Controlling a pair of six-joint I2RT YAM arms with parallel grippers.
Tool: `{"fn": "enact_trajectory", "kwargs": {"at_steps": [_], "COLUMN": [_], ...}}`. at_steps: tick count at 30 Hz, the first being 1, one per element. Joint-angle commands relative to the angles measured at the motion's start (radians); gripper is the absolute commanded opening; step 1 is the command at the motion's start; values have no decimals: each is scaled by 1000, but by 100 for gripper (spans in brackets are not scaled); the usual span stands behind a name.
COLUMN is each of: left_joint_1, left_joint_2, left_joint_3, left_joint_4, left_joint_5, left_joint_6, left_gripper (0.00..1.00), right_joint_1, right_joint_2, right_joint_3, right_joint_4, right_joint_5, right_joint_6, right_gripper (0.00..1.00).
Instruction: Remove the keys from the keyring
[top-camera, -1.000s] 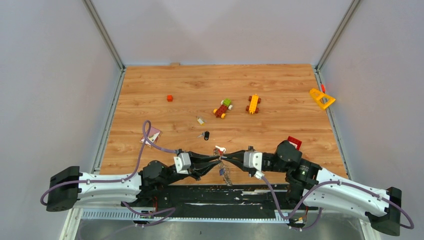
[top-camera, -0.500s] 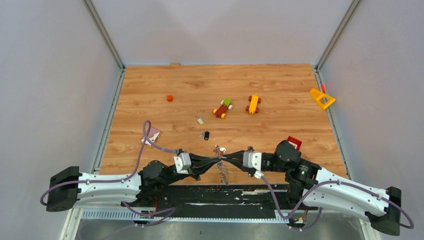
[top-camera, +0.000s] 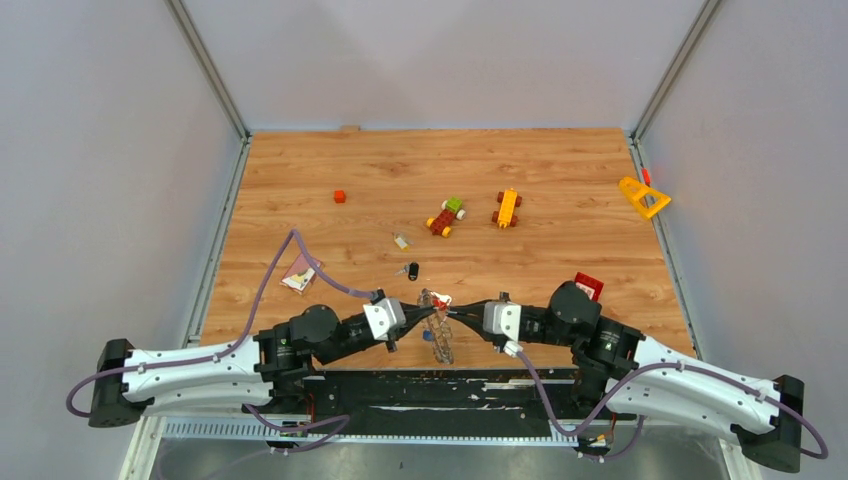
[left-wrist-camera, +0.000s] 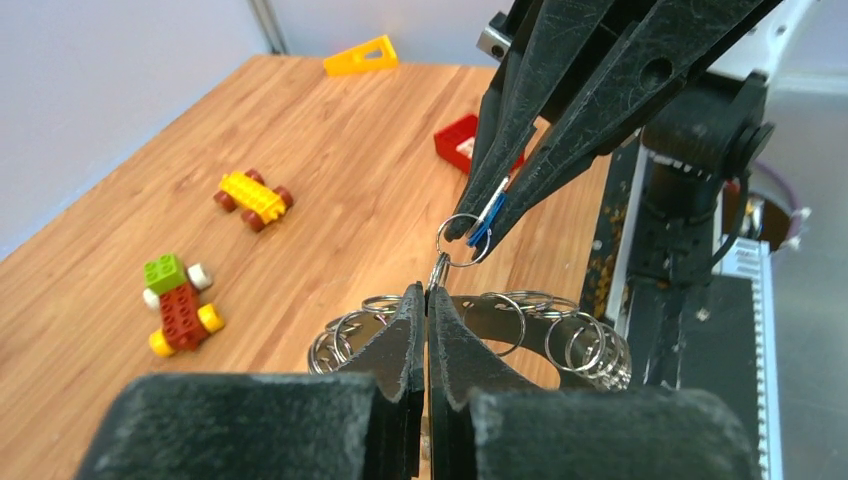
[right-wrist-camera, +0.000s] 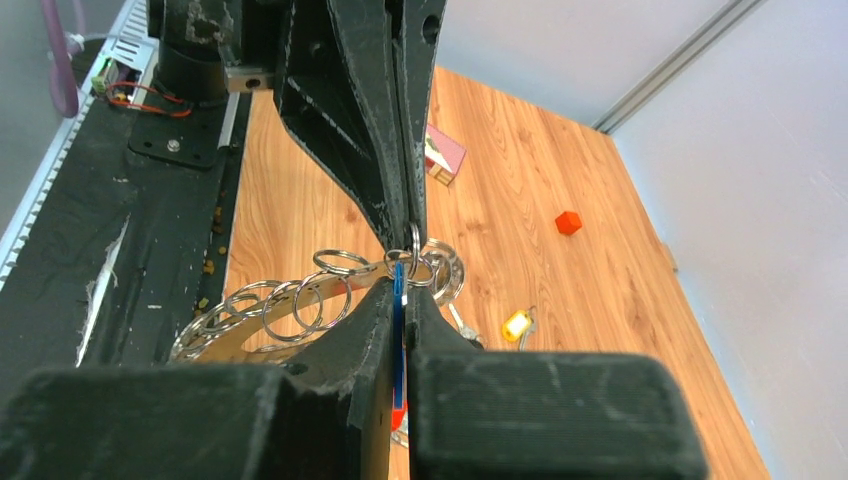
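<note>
- Left hand (left-wrist-camera: 427, 295) is pinched shut on a keyring (right-wrist-camera: 240, 338) loop, held aloft over the desk's (top-camera: 560, 170) near edge.
- Right hand (left-wrist-camera: 478, 228) clamps shut on the blue key (left-wrist-camera: 488, 216), tip to tip with the left.

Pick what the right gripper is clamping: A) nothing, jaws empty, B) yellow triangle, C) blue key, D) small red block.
C: both wrist views show the blue key pinched between the fingertips of the right gripper, high above the table's near edge.
</note>
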Motion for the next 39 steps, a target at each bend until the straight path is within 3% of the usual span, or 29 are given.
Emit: {"fn": "enact_trajectory", "kwargs": {"at_steps": [1, 14, 39], "left_joint_1": [2, 2, 2], "left_joint_2": [20, 147, 188], "left_joint_3": [116, 253, 256], "left_joint_4": [-256, -442, -390], "left_joint_5": [-97, -124, -64], "left_joint_6": [90, 162, 157], "left_gripper": [0, 0, 0], "right_joint_1": [4, 4, 5], "right_joint_2": [2, 53, 220], "right_joint_3": [41, 63, 133], "right_joint_4": [-11, 19, 65], "right_joint_5": [28, 26, -21], "right_joint_6": [-17, -17, -24], "right_gripper": [0, 0, 0]}}
